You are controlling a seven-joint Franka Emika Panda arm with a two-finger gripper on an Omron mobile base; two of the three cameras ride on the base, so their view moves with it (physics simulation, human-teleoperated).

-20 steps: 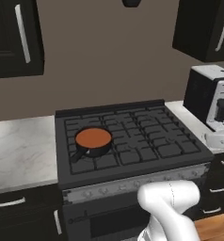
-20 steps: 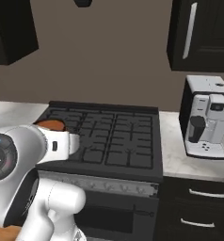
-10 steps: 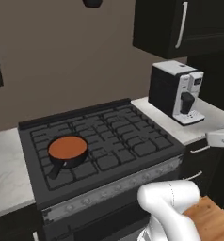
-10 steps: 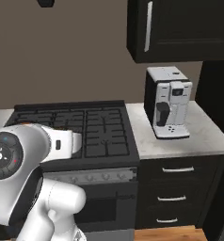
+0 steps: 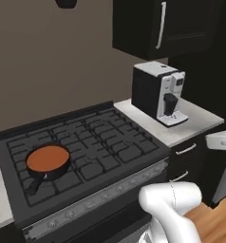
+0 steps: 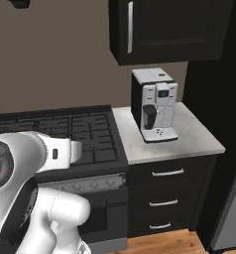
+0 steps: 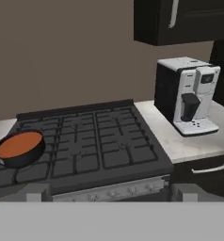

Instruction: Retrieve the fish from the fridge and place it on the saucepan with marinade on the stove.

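Left base view: black stove [image 5: 86, 156] with saucepan [image 5: 47, 161] on its front left grate, orange-brown marinade [image 5: 48, 158] filling it; coffee machine [image 5: 158, 92] on the counter [image 5: 181, 124] to the right.

Right base view: stove [image 6: 65, 134] partly behind the white arm, coffee machine [image 6: 153, 105] on the counter [image 6: 164, 141], drawers [image 6: 162, 201] below.

Hand view: fingers [image 7: 36, 194] spread wide at the bottom, holding nothing; saucepan [image 7: 19, 148] above the left one, coffee machine [image 7: 188, 95] above the right one, stove [image 7: 90, 146] ahead between them.

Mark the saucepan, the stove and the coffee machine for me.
saucepan [image 5: 47, 160], left base view, on its marinade surface.
stove [image 5: 112, 142], left base view, on bare grate.
coffee machine [image 6: 153, 103], right base view, on its front.
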